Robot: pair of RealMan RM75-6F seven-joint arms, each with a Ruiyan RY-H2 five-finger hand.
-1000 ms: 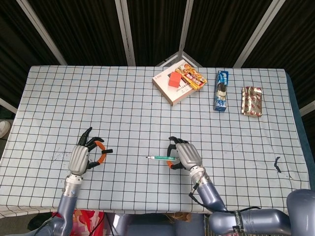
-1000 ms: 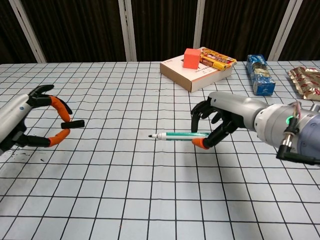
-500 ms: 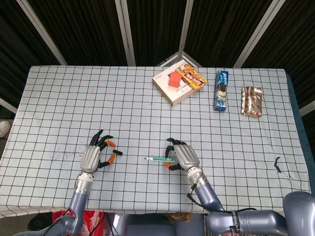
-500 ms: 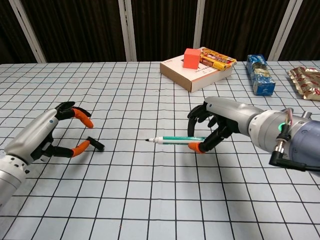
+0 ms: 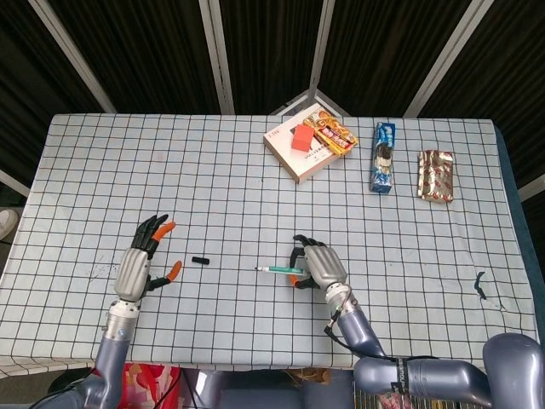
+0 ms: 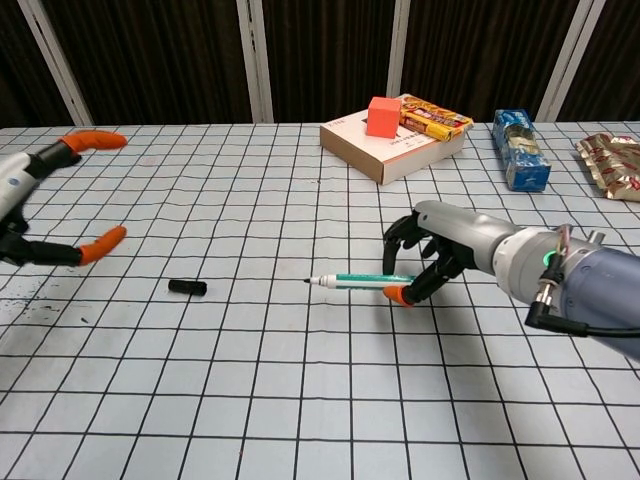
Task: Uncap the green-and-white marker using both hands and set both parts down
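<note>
Cap (image 6: 187, 288) lies flat on the table (image 5: 255, 187), off the marker (image 6: 362, 279). My left hand (image 5: 141, 258) is raised nearby, fingers spread, holding nothing. My right hand (image 5: 319, 267) grips the marker body, tip pointing toward the cap.

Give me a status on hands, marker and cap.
Left hand open, clear of cap lying on tablecloth. Right hand holds uncapped marker. Nothing in the way.

The head view looked steeply down from above and took in the whole checked worktop (image 5: 255, 170). The chest view sat low and near, facing straight across it. Both shared the near middle, with each robot hand and the far boxes.
</note>
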